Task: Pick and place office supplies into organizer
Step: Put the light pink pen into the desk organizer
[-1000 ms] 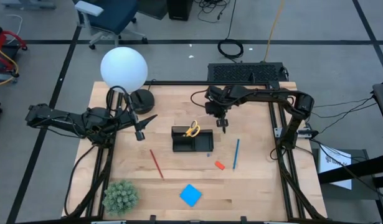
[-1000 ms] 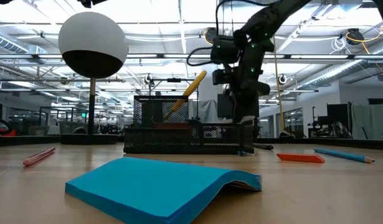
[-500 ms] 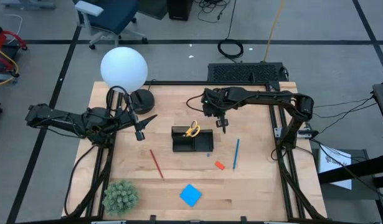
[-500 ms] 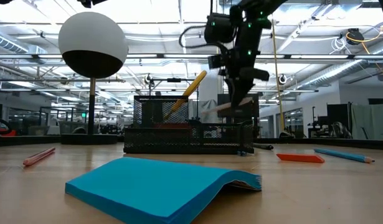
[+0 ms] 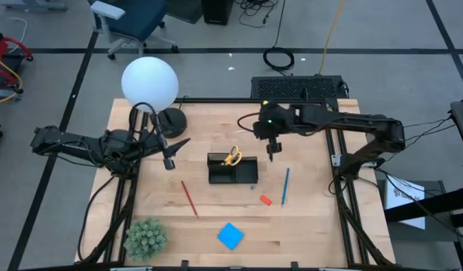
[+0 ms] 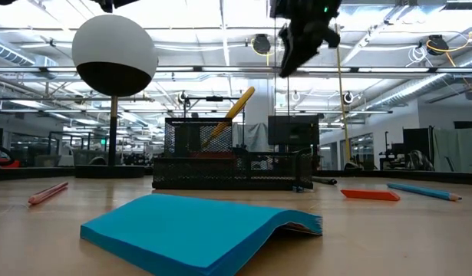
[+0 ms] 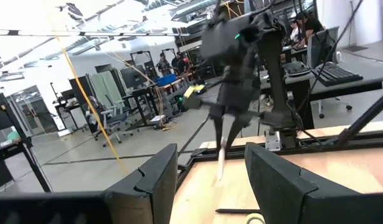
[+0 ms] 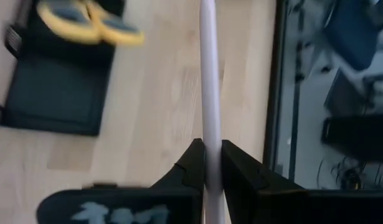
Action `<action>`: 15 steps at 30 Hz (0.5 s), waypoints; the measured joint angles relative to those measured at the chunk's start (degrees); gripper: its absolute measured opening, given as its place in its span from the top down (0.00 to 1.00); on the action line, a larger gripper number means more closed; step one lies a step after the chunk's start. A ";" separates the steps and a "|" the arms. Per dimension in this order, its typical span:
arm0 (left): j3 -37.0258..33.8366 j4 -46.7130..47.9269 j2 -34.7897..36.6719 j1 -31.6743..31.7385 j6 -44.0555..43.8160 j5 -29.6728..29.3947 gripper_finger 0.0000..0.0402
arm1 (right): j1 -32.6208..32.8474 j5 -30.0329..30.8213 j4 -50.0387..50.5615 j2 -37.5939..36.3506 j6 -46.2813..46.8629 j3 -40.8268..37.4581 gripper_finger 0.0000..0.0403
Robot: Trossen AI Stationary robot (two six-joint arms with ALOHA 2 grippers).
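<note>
My right gripper [image 5: 271,150] hangs high above the table, just right of the black organizer [image 5: 233,169], and is shut on a pale pen [image 8: 210,93]. Yellow-handled scissors [image 5: 232,156] stick up out of the organizer's narrow compartment. On the table lie a red pencil [image 5: 189,198], a blue pen [image 5: 285,186], an orange-red eraser [image 5: 266,200] and a blue note pad [image 5: 230,235]. My left gripper [image 5: 171,159] waits open at the table's left, near the lamp base. My right gripper pinches the pale pen between its two fingers [image 8: 194,165], which point down from above. The pen's shaft [image 8: 209,134] runs on past the fingertips, along the fingers. Seen in the left wrist view, the pen [image 7: 221,158] hangs below the gripper, nearly upright and clear of the table.
A white globe lamp [image 5: 150,83] on a round black base [image 5: 171,119] stands at the far left. A green spiky plant [image 5: 145,238] sits at the near left corner. Bare wood lies right of the blue pen and behind the organizer.
My right gripper has risen from low above the table behind the organizer to well above it, staying shut. The pale pen has come up with it and now hangs below the fingers.
</note>
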State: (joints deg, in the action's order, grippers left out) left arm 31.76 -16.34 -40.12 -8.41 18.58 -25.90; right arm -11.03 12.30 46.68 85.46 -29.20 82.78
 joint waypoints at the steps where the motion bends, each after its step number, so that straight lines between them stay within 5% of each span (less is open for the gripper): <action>1: 0.09 -0.09 -0.04 0.33 -0.32 0.53 0.54 | 0.58 -0.05 -0.90 -0.58 0.14 0.00 0.95; 15: 0.14 2.54 -5.68 6.73 3.56 6.39 0.54 | 8.79 -0.53 -14.46 -1.90 0.88 -0.60 0.95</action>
State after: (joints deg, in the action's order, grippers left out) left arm 31.90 -13.80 -45.81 -1.67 22.13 -19.51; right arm -2.24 11.78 32.22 83.56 -28.32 82.18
